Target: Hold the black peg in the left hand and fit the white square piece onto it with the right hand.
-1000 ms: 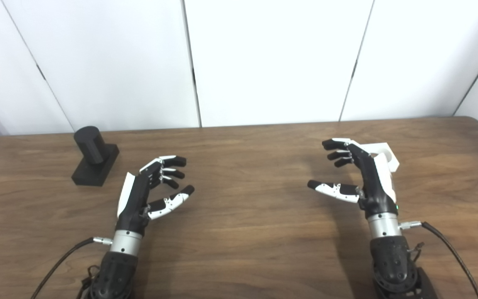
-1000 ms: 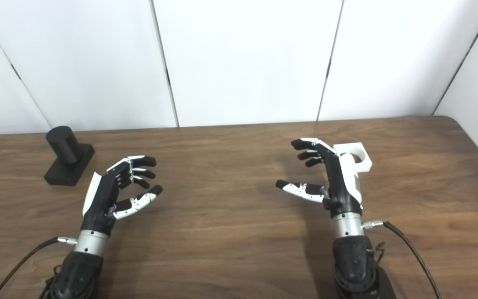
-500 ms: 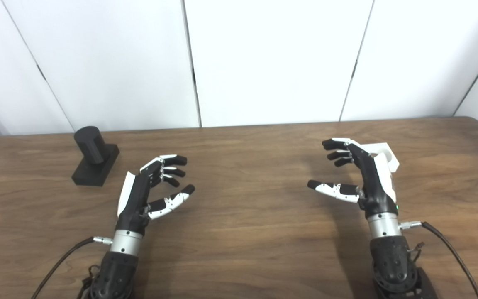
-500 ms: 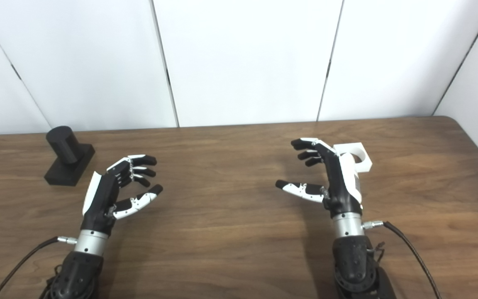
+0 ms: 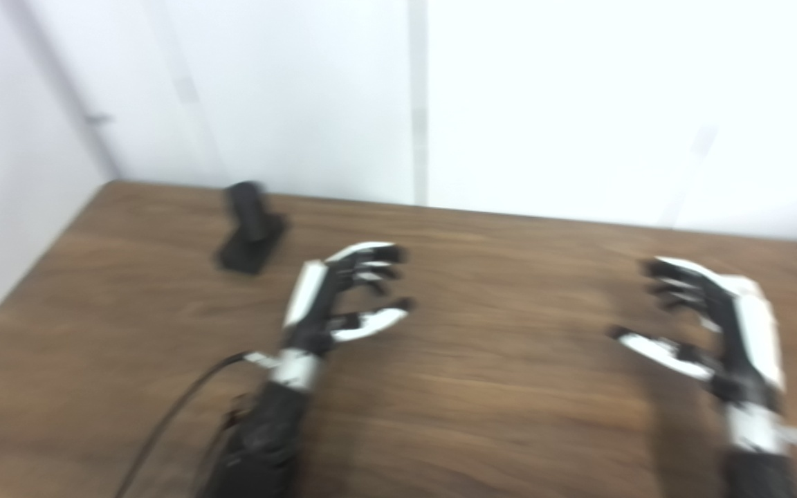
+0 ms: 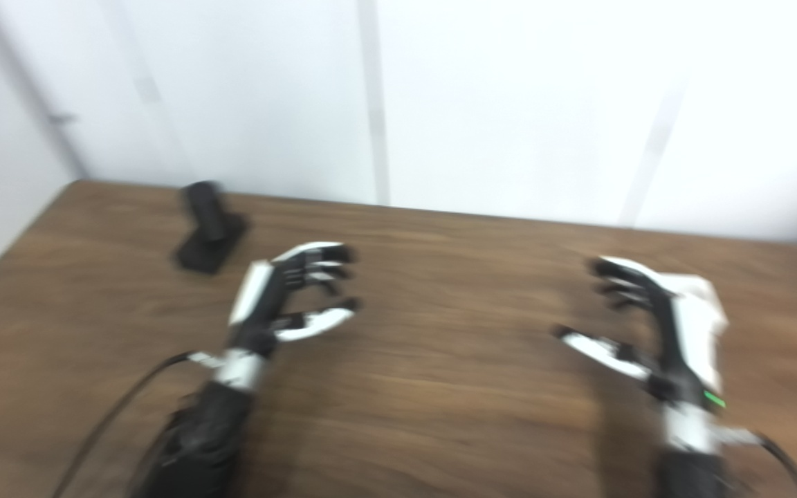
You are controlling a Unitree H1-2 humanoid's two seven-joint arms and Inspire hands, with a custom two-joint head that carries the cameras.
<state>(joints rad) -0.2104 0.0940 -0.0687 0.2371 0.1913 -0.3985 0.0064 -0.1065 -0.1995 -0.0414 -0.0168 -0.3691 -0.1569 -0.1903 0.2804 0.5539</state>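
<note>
Both views are blurred. The black peg (image 5: 251, 228), a cylinder on a flat black base, stands on the table at the far left. My left hand (image 5: 340, 301) hovers open to its right, apart from it, holding nothing. My right hand (image 5: 713, 325) is open at the right side, fingers spread. The white square piece (image 6: 706, 294) lies just behind that hand, mostly hidden by it.
The brown wooden table (image 5: 495, 401) spans the view, with its left edge (image 5: 32, 256) now visible. White wall panels stand behind it. Cables trail from both wrists toward the bottom edge.
The whole picture has shifted right and tilted, so the camera has turned left and blurred. Hands, peg and white piece keep the same positions relative to each other.
</note>
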